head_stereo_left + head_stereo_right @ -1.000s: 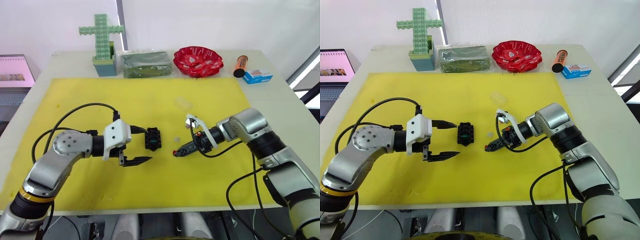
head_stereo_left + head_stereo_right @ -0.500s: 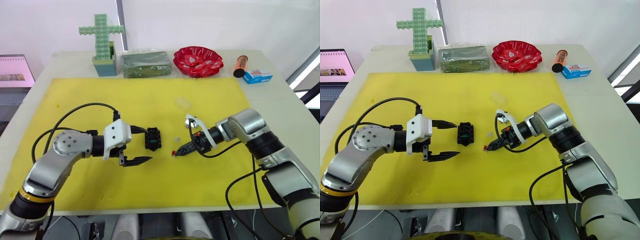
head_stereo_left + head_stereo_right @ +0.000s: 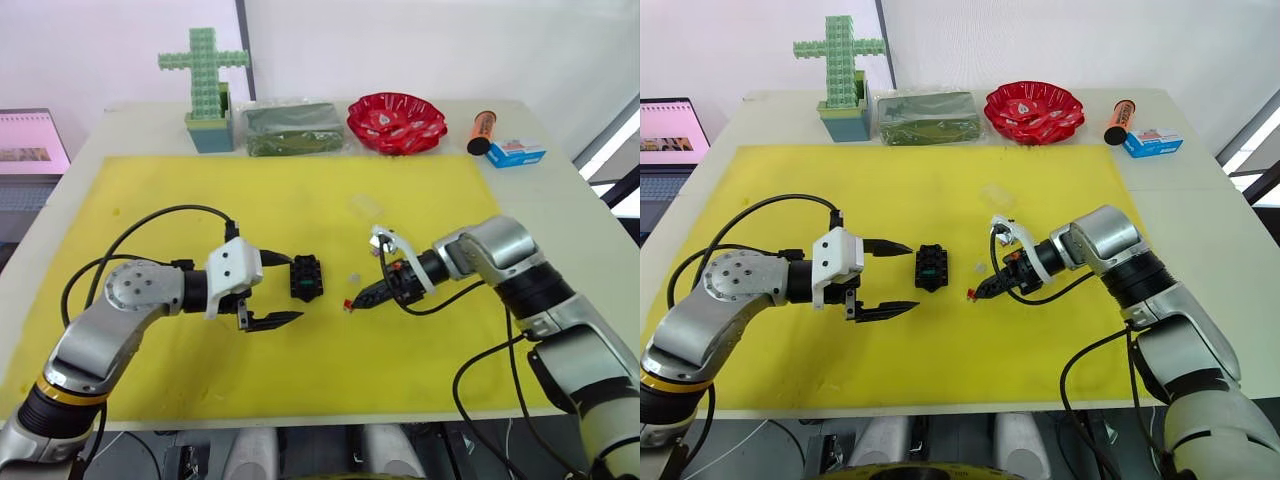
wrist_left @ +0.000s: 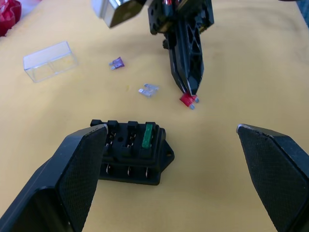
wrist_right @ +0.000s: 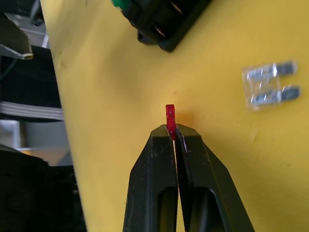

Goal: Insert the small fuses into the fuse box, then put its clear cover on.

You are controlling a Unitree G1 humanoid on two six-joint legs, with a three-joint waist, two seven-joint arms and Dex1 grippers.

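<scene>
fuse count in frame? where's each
4. Green fuse seated in the fuse box; red fuse pinched in the right gripper; pale grey fuse and purple fuse loose on the yellow mat. More may be hidden.

Black fuse box [image 4: 131, 152], one green fuse [image 4: 148, 136] inserted.
</scene>
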